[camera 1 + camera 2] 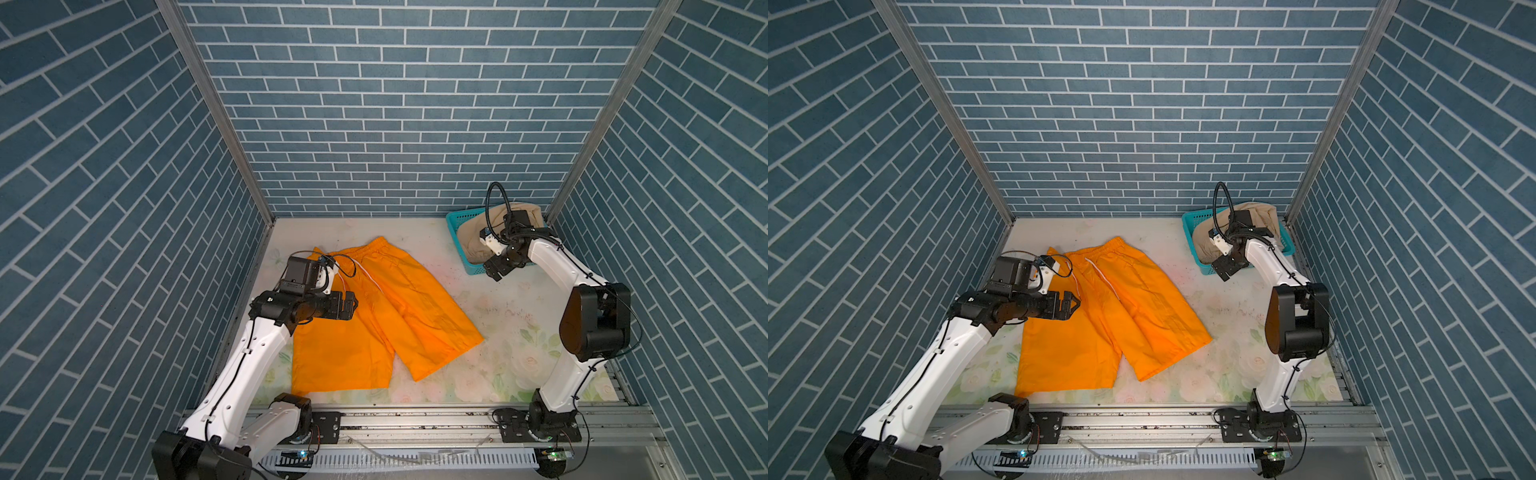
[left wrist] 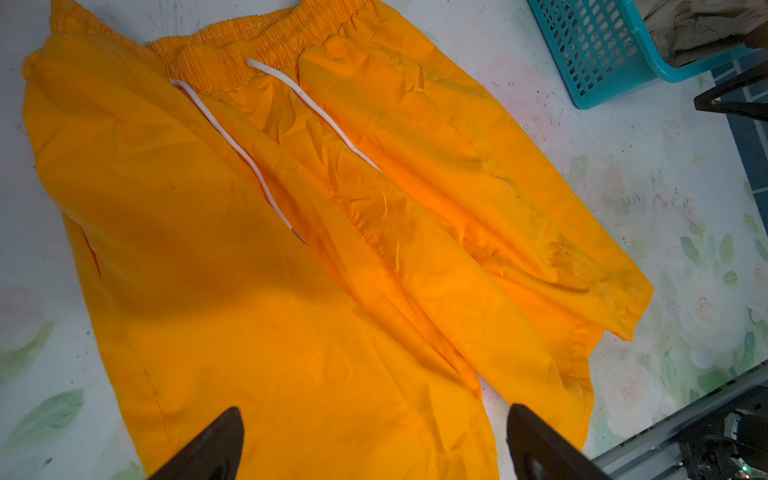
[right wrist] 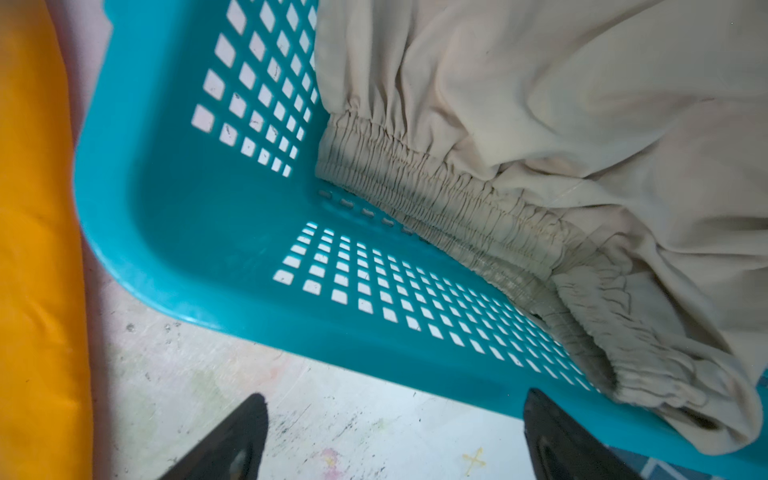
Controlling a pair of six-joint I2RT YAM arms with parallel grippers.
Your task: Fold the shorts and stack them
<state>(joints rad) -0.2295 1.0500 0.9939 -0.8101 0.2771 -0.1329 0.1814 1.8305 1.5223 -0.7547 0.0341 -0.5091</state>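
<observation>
Orange shorts (image 1: 386, 316) lie spread flat on the flowered table (image 1: 498, 316), left of centre in both top views. The waistband sits toward the back wall, and the two legs fan out toward the lower edge of the frame. The right leg is angled toward the lower right. A white drawstring (image 2: 257, 166) lies loose on the front in two strands below the gathered waistband. The left gripper (image 1: 1075, 303) sits over the upper part of the left leg, pointing toward the right of the frame. In its wrist view we see the fingers (image 2: 220, 444) wide apart with only orange cloth beyond them and nothing between them. The tips do not touch the cloth. Beige shorts (image 3: 540, 124) are bunched inside the teal basket (image 1: 457, 220) at the upper right corner of the table, with the elastic waistband pressed along a basket wall. The right gripper (image 1: 494, 270) sits at the basket's lower left corner in both top views. Its fingers (image 3: 241, 436) are spread wide and empty, with one over bare table and the other by the basket rim. The two pairs of shorts are well apart and neither is folded.
</observation>
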